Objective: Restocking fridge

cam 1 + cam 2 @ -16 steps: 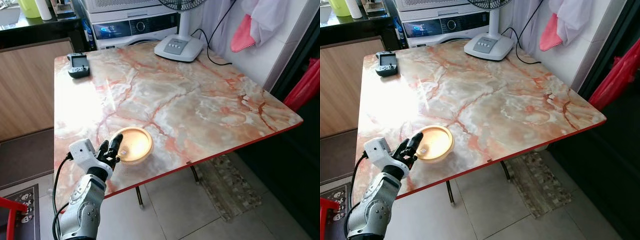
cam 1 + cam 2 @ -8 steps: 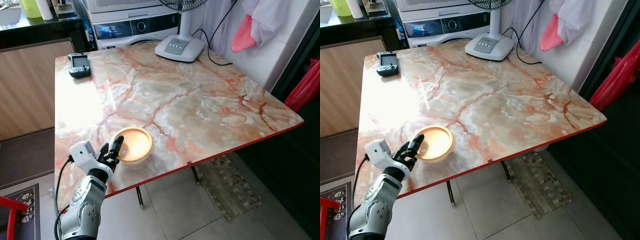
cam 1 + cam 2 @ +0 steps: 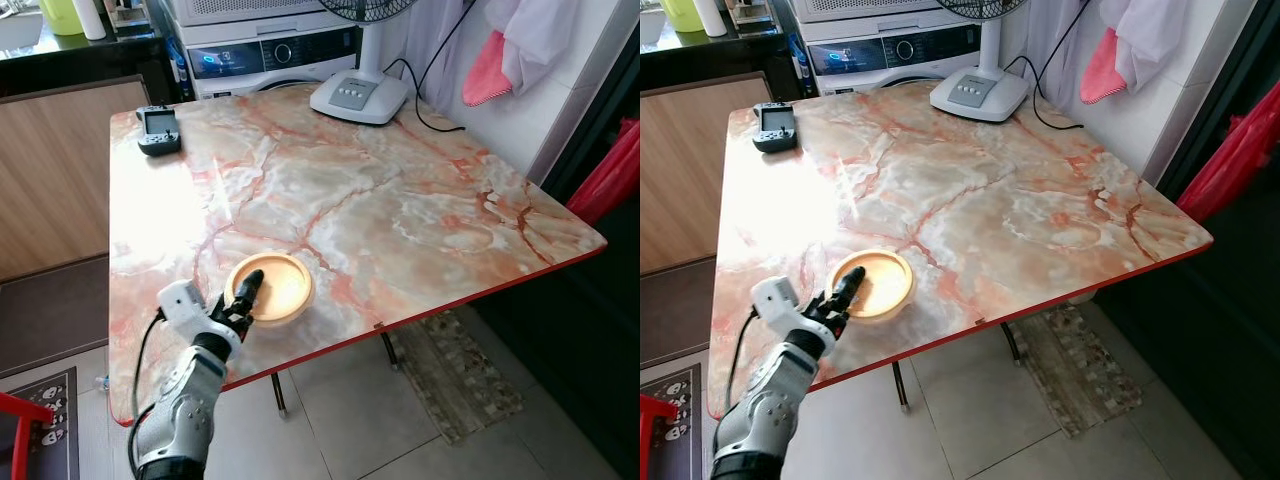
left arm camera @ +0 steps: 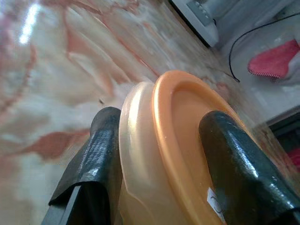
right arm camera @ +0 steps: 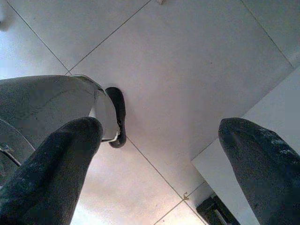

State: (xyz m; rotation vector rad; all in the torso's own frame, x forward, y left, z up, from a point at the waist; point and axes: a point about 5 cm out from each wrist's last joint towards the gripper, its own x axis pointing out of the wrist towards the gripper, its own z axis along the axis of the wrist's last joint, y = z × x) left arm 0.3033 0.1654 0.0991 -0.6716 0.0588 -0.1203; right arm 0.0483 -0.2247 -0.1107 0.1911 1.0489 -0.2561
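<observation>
A round, clear tub with an orange lid (image 3: 278, 283) sits near the front left edge of the marble table (image 3: 400, 200). My left gripper (image 3: 245, 297) reaches in from the table's front edge and is shut on the tub's near rim. In the left wrist view one black finger (image 4: 101, 140) presses the tub's (image 4: 173, 136) outer wall and the other finger (image 4: 234, 159) lies over the top of its lid. My right gripper (image 5: 161, 129) hangs open over pale floor tiles, with nothing between its fingers.
A white fan base (image 3: 358, 95) stands at the table's far edge and a dark handheld device (image 3: 158, 131) lies at the far left corner. A washing machine (image 3: 270, 55) is behind the table. A rug (image 3: 460, 375) lies under the table's front right.
My left gripper has pushed forward over the tub's near rim, from beside it to straddling it. The tub has stayed in about the same place.
</observation>
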